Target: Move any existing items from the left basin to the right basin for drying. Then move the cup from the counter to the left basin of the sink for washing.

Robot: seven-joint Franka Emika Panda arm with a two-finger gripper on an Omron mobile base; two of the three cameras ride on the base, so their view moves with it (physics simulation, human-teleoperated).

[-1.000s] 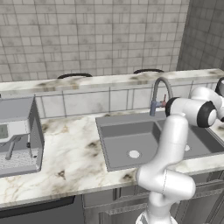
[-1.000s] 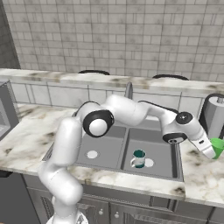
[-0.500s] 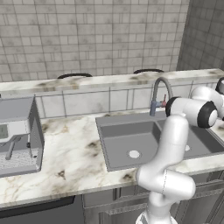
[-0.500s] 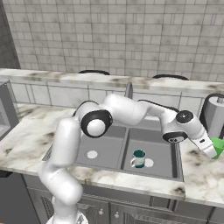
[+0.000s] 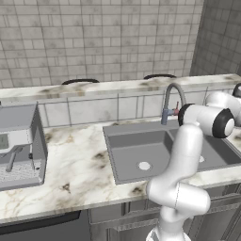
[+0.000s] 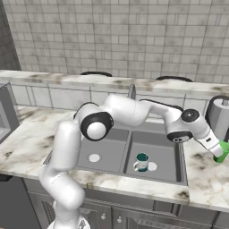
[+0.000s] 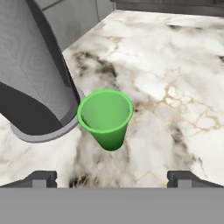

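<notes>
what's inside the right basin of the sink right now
A small teal cup stands upright in the right basin, beside the pale round drain. The arm covers the basin's far right corner, so anything there can't be seen.

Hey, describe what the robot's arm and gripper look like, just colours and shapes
The arm is glossy white, built of rounded tube-like segments, with dark round caps at the joints. It rises from a bulbous white base. The gripper ends in two small, dark grey, blocky fingers. No cables are visible.
</notes>
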